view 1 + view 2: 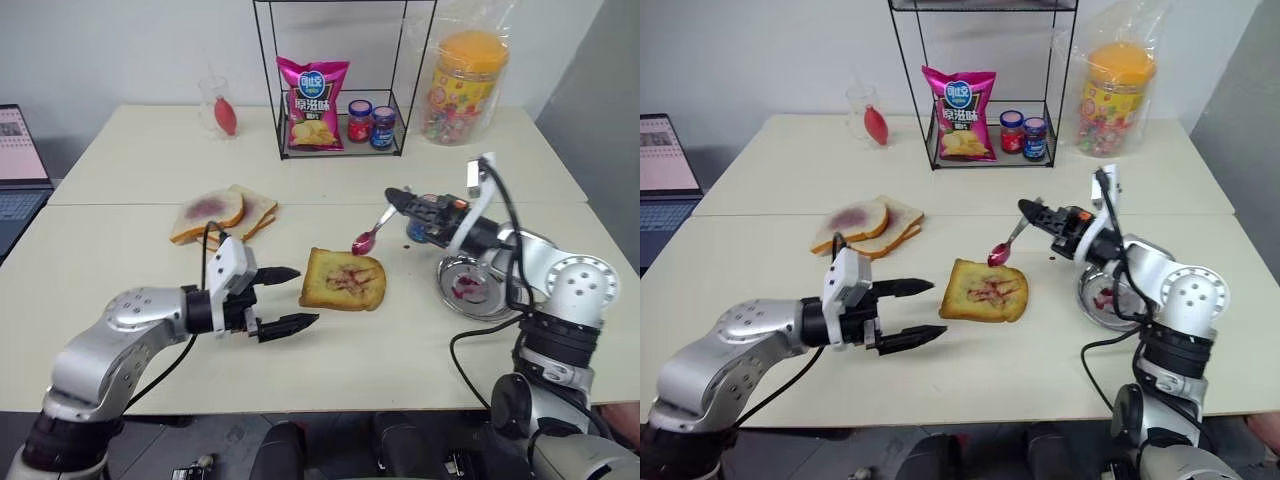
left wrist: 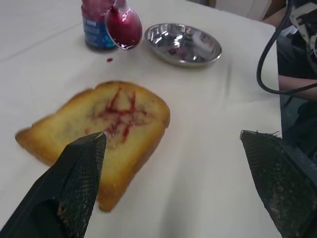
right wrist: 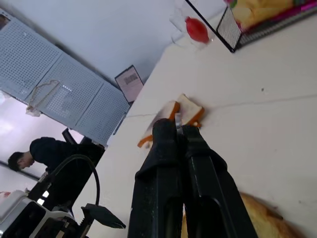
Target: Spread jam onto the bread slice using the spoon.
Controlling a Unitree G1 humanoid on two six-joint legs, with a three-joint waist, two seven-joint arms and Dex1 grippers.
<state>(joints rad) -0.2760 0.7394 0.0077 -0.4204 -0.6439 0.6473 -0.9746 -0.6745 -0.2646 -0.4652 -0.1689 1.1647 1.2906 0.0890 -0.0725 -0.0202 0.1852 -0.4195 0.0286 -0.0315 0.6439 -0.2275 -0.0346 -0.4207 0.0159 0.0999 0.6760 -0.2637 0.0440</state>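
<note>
The golden-brown bread slice (image 1: pixel 342 279) lies flat on the table's middle, with red streaks of jam (image 2: pixel 119 110) across its top. Above its far right corner hangs the silver spoon (image 1: pixel 372 232), its bowl (image 2: pixel 123 27) coated in red jam. My right gripper (image 1: pixel 397 198) is shut on the spoon's handle, reaching in from the right. Just left of the bread my left gripper (image 1: pixel 288 297) stands open, its fingers (image 2: pixel 74 186) pointing at the slice without touching it.
A round steel dish (image 1: pixel 478 285) smeared with jam sits right of the bread, a jam jar (image 2: pixel 96 22) behind it. Pale slices with a purple blotch (image 1: pixel 222 213) lie at the left. A wire rack (image 1: pixel 340 85) with chips and jars stands at the back, a laptop (image 1: pixel 20 170) far left.
</note>
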